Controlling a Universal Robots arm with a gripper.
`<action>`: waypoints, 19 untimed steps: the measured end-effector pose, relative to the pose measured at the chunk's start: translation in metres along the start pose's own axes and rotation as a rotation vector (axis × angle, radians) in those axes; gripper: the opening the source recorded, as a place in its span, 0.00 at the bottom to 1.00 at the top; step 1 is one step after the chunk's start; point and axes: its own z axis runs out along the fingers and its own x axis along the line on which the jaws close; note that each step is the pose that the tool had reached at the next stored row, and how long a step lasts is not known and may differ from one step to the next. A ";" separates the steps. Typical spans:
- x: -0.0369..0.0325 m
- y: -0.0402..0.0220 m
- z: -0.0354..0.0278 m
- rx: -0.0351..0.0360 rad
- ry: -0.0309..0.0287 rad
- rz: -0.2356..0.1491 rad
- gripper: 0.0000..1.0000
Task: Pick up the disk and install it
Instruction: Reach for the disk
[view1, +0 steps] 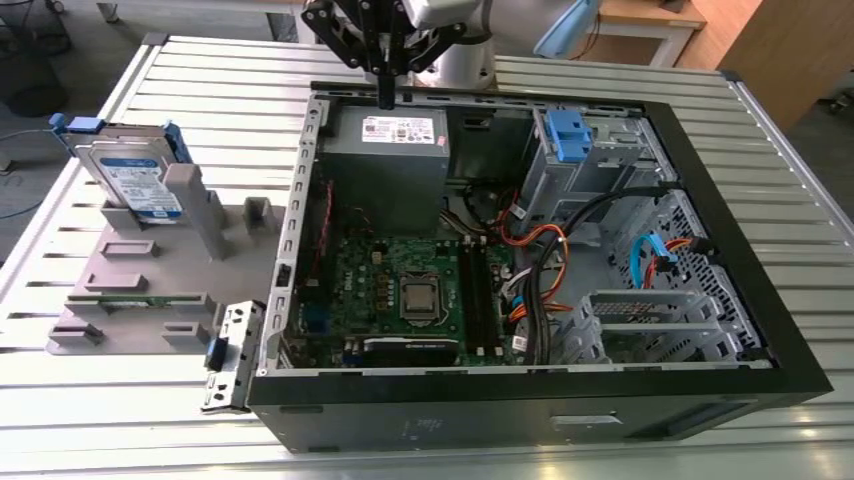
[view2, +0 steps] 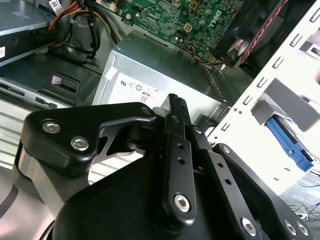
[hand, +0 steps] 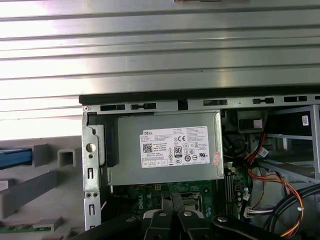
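The disk (view1: 134, 180), silver with a white-and-blue label and a blue carrier frame, stands on edge in a grey holder (view1: 147, 270) at the exterior view's left, outside the open computer case (view1: 534, 400). My gripper (view1: 386, 95) hangs at the case's far edge, above the grey power-supply box (view1: 387, 150) and well to the right of the disk. Its fingers (view2: 176, 102) are pressed together with nothing between them. A strip of the disk's blue carrier (hand: 15, 157) shows in the first wrist view.
The case lies open on a slatted metal table (view1: 200, 90), with motherboard (view1: 400, 290), cables (view1: 534, 250) and a drive cage with a blue latch (view1: 567, 135) inside. A metal bracket (view1: 230, 355) lies by the case's near left corner. Wooden furniture (view1: 774, 50) stands beyond.
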 end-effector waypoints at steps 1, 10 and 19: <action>0.0011 -0.0001 0.0000 0.0000 0.0000 0.000 0.11; 0.0103 -0.0007 -0.0002 -0.0002 -0.0002 0.000 0.11; 0.0121 -0.0009 -0.0003 0.0000 0.0000 0.000 0.11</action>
